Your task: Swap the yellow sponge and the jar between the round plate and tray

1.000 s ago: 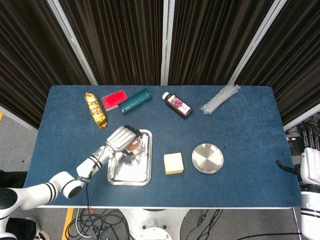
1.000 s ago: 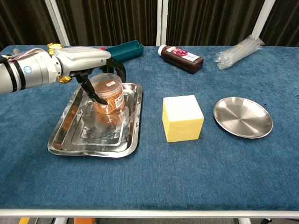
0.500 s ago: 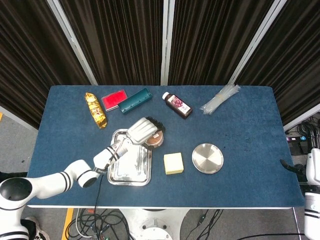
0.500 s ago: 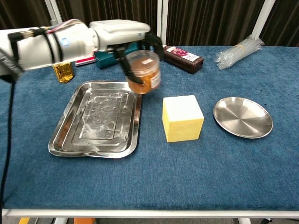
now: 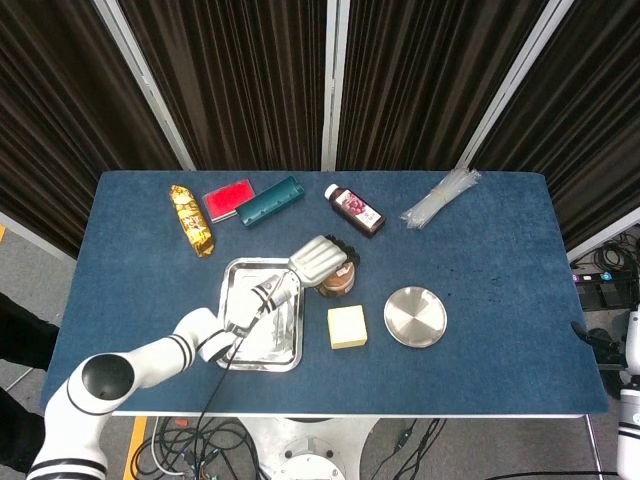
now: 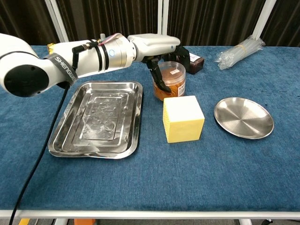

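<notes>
My left hand (image 5: 318, 258) (image 6: 161, 50) grips the clear jar (image 5: 338, 283) (image 6: 171, 83) of brown contents from the side, to the right of the tray. The jar is upright, just behind the yellow sponge (image 5: 347, 327) (image 6: 183, 118); whether it touches the cloth is hidden. The sponge sits on the blue table between the rectangular steel tray (image 5: 232, 345) (image 6: 93, 117) and the round steel plate (image 5: 415, 316) (image 6: 243, 117). Tray and plate both hold nothing. The dark fingers and part of the white body of my right hand (image 5: 590, 340) show at the table's right edge.
A dark sauce bottle (image 5: 355, 210) (image 6: 196, 62) lies just behind the jar. A bundle of clear straws (image 5: 440, 197) (image 6: 240, 49) lies at the back right. At the back left are a teal case (image 5: 270, 200), a red packet (image 5: 228, 198) and a gold wrapped snack (image 5: 192, 219).
My left hand lifted the jar out of the tray and carried it right, over the tray's rim, down to a spot behind the sponge. The tray now holds nothing.
</notes>
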### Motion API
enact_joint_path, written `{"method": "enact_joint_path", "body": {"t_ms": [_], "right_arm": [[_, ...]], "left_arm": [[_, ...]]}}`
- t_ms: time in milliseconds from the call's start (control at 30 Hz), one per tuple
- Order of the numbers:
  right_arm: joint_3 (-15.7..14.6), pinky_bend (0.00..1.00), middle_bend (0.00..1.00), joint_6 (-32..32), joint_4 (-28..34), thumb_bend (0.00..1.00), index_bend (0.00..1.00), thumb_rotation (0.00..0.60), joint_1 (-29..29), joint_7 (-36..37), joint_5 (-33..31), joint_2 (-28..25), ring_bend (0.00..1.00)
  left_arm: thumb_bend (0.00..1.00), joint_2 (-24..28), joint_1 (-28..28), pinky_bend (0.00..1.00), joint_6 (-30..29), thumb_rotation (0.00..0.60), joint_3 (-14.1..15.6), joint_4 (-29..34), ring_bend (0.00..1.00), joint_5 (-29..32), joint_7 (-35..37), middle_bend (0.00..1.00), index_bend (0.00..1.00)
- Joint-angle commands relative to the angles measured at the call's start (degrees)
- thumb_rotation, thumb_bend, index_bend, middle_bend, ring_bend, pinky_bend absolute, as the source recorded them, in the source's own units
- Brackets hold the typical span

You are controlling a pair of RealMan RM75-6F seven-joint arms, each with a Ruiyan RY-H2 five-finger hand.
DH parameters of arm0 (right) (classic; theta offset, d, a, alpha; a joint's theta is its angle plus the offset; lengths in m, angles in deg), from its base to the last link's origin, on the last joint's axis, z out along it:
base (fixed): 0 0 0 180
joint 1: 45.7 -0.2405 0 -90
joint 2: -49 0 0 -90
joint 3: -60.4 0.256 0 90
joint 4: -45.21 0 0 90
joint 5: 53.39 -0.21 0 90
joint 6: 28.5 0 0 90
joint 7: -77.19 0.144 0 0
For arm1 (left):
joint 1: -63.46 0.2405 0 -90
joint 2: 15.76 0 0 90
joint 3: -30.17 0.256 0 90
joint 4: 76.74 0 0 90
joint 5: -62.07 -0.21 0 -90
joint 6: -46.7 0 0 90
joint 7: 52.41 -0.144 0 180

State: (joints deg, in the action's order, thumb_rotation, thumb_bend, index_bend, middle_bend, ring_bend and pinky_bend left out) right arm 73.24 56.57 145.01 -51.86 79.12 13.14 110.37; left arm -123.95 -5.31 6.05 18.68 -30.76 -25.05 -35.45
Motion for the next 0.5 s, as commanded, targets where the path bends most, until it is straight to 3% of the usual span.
{"method": "enact_joint_path", "body": {"t_ms": [33,100,167,367,500], "right_arm": [[0.1,0.00,0.00,-0.2,-0.2,0.00,0.00,0.600,-0.1,0.1,0.1,0.2,0.00],[0.1,0.00,0.00,-0.1,-0.4,0.00,0.00,0.600,-0.1,0.2,0.7,0.5,0.00],[0.1,0.00,0.00,0.0,-0.5,0.00,0.00,0.600,0.0,0.1,1.0,0.6,0.00],[0.3,0.00,0.00,-0.3,-0.1,0.00,0.00,0.600,-0.1,-0.4,1.4,0.6,0.00],[0.0,0.00,0.00,-1.1,0.6,0.00,0.00,0.600,-0.7,-1.7,2.2,0.5,0.00]], "left_arm": [[0.16,-1.4,-0.5,0.30,0.0,0.600,1.5,-2.4,0.25,-0.6,1.8,0.29,0.35],[0.15,-1.7,-0.5,0.23,0.1,0.600,1.9,-3.7,0.12,-0.5,1.6,0.20,0.32],[0.14,-2.0,-0.3,0.20,-0.7,0.600,2.2,-4.3,0.08,-0.5,1.5,0.16,0.29],[0.10,1.0,1.5,0.16,-5.1,0.600,2.0,-1.9,0.02,-0.2,0.1,0.05,0.11],[0.08,8.4,4.4,0.16,-5.4,0.600,1.7,7.3,0.01,2.4,-6.3,0.04,0.09]]}}
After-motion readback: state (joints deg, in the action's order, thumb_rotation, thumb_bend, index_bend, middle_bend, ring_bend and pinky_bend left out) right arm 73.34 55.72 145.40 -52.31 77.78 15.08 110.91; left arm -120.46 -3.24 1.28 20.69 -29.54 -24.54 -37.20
